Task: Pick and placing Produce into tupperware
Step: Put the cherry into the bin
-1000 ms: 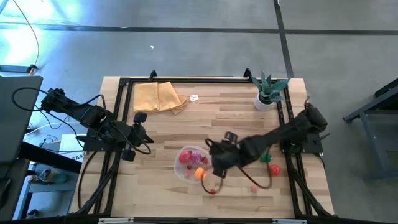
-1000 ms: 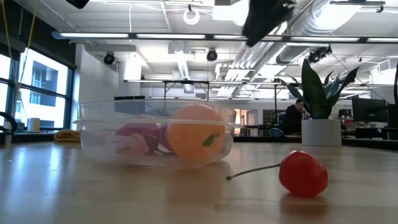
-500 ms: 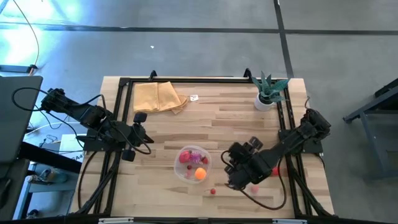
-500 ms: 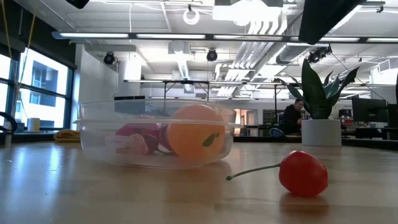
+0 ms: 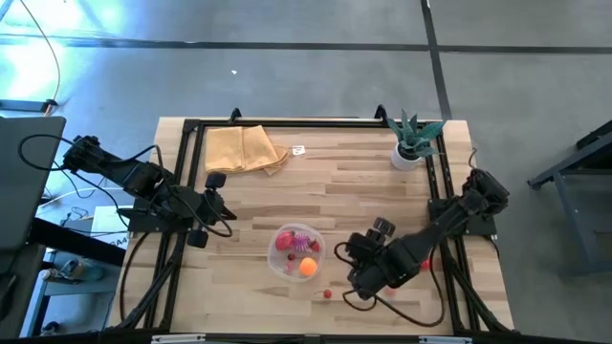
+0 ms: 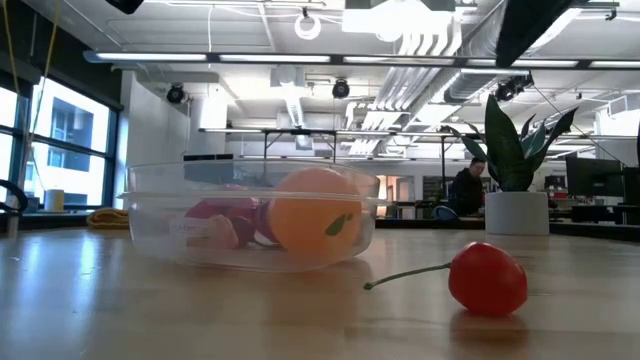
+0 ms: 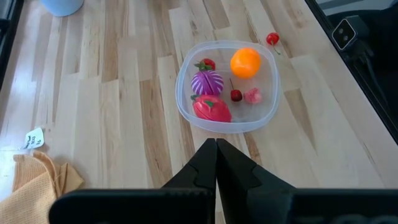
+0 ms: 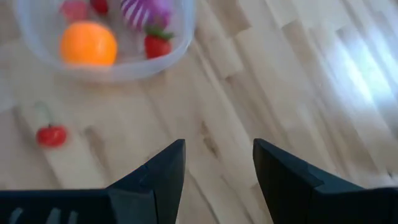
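Wooden table (image 5: pixel 363 182), seen from above. At left, my left gripper (image 5: pixel 222 216) waits, fingers together. Centre: the tupperware (image 5: pixel 297 250) holds several produce pieces. Just beside it lies a loose cherry (image 5: pixel 327 293); my right gripper (image 5: pixel 350 271), fingers apart and empty, should straddle the fruit's body, not its stem.

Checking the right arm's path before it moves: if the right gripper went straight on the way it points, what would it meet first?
Probably bare table. The right gripper, jaws open and empty, points at bare wood; the cherry lies off to one side. Depth is unclear.
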Tool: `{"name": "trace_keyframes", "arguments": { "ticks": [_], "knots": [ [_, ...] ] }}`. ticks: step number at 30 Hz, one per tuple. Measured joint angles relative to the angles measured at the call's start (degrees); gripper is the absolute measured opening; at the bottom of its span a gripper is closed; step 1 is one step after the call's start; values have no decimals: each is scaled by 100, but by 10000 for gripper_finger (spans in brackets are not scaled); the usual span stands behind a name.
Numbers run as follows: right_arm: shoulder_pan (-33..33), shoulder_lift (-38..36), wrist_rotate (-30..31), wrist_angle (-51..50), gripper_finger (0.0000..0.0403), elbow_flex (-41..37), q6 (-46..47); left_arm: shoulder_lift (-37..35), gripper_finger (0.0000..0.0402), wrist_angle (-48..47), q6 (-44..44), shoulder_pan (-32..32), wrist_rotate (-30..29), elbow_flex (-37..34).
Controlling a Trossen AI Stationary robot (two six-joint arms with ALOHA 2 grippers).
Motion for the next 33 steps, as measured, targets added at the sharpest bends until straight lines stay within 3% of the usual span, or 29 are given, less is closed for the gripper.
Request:
{"name": "trace_keyframes", "arguments": {
  "ticks": [5,11,14,20,27,33],
  "knots": [
    [346,34,-253,810,181,-4,-586,0,1,1,-1,-1,-2,0],
    [663,48,-604,2654,181,-477,-1559,-1,1,1,-1,0,-1,0],
    [672,50,-779,3303,181,-951,-1549,-2,1,2,-2,0,-2,-2],
    [525,54,-568,3942,181,-1701,-1561,0,1,1,-1,0,0,-2],
    [394,54,-987,5702,181,-2583,-1752,0,1,0,0,0,0,-2],
    [470,50,-984,6742,181,-3146,-1833,0,1,1,0,0,0,-2]
  ]
}}
